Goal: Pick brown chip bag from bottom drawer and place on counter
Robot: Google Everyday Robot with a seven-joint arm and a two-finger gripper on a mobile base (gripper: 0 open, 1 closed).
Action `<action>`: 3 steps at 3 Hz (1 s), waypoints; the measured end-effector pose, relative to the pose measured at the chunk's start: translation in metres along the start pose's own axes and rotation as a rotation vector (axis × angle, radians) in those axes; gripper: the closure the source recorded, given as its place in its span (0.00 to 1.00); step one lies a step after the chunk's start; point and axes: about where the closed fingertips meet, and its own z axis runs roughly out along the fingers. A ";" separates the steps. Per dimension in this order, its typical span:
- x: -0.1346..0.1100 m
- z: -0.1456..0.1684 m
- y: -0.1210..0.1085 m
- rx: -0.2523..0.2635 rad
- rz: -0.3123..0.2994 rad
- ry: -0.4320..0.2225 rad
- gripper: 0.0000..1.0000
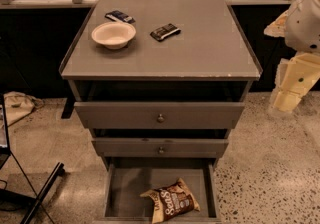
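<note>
The brown chip bag lies on the floor of the bottom drawer, near its front edge and slightly right of centre. The drawer is pulled out. The bag is crinkly dark brown with cream ends and white "Sea S" lettering. The counter is the flat grey top of the cabinet. My gripper hangs at the far right of the view, beside the cabinet higher than the counter, well above and to the right of the bag. It holds nothing that I can see.
A cream bowl and two small dark wrapped bars sit on the counter's left and middle. Two upper drawers with round knobs stick out above the bottom drawer. A black stand leg lies on the floor at left.
</note>
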 end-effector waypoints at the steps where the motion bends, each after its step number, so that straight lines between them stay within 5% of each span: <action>1: -0.001 -0.001 0.000 0.021 0.007 -0.006 0.00; 2: 0.005 0.004 0.013 0.050 0.100 -0.031 0.00; 3: 0.038 0.054 0.043 0.035 0.385 -0.083 0.00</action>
